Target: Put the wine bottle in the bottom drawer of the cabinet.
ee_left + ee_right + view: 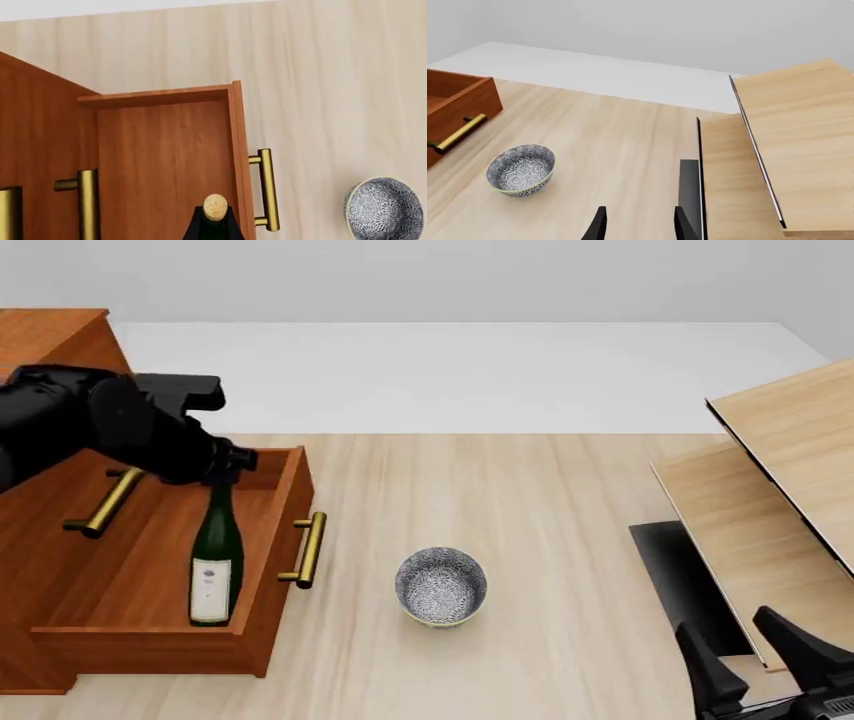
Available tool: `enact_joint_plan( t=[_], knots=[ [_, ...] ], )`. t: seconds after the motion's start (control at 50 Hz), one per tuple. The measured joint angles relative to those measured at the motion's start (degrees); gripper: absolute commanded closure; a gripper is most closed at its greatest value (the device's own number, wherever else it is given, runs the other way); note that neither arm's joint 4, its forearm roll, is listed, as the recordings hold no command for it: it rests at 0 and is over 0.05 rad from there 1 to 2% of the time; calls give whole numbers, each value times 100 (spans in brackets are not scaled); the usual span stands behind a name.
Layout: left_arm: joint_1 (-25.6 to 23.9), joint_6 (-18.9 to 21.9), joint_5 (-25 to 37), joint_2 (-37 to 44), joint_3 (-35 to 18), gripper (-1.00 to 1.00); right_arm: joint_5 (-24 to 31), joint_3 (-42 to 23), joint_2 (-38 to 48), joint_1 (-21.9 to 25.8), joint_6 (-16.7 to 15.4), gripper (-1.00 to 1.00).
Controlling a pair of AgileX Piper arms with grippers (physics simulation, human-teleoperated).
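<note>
The wine bottle (214, 560) stands upright inside the pulled-out bottom drawer (276, 620) of the cabinet (54, 340), near the drawer's front wall. My left gripper (224, 468) is shut on the bottle's neck just under the cork (215, 206). The left wrist view looks down into the drawer (167, 150), past its brass handle (267, 190). My right gripper (754, 660) is open at the near right table edge, far from the cabinet. Nothing is between its fingers (599, 227).
A speckled grey bowl (441, 585) sits on the table just right of the drawer's handle (310, 550). Pale wooden slanted panels (787, 440) and a dark slab (674, 580) fill the right side. The two upper drawers lie behind the left arm.
</note>
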Motion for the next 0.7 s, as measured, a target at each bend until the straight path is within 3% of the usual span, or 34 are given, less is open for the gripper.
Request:
enact_joint_plan(
  t=[0.7],
  knots=[
    [-2, -518, -1115, 663, 75, 100, 23, 0, 21, -70, -2, -100]
  ],
)
